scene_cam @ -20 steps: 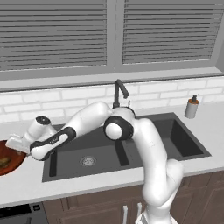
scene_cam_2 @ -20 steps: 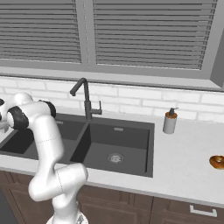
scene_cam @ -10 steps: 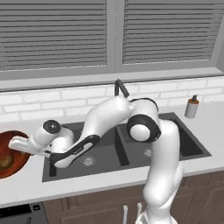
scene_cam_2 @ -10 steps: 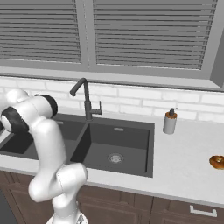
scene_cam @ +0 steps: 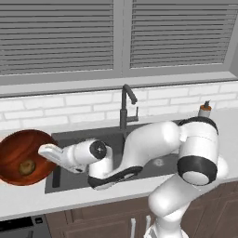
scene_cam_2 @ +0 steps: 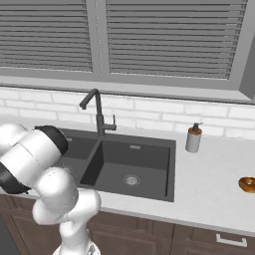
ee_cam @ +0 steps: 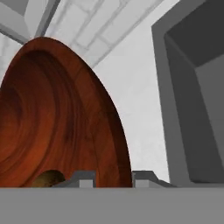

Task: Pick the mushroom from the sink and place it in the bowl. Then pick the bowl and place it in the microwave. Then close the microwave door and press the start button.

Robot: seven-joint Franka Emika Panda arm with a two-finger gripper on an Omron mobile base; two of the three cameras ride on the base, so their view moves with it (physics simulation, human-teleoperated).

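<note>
The reddish-brown wooden bowl [scene_cam: 18, 151] hangs tilted over the counter left of the sink [scene_cam: 79, 138], its far side raised. The tan mushroom [scene_cam: 27, 167] lies inside it near the low edge. My gripper [scene_cam: 45, 151] is shut on the bowl's right rim. In the hand view the bowl [ee_cam: 52, 118] rises steeply, its rim pinched between the two fingertips [ee_cam: 83, 177] of my gripper [ee_cam: 113, 177]. A bit of the mushroom [ee_cam: 48, 178] peeps out at the bottom. The sink [ee_cam: 197, 87] lies to the right there. The microwave and its door are out of view.
A dark gooseneck faucet [scene_cam: 126, 104] stands behind the sink [scene_cam_2: 134, 164]. A soap dispenser [scene_cam_2: 193, 138] sits on the right counter, with a brown ring-shaped item [scene_cam_2: 247, 184] farther right. Brick backsplash and window blinds run along the back. My arm stretches low across the left basin.
The bowl has come up off the counter and shifted right, tilting, with my gripper on its rim. The elbow has swung back and to the right.
</note>
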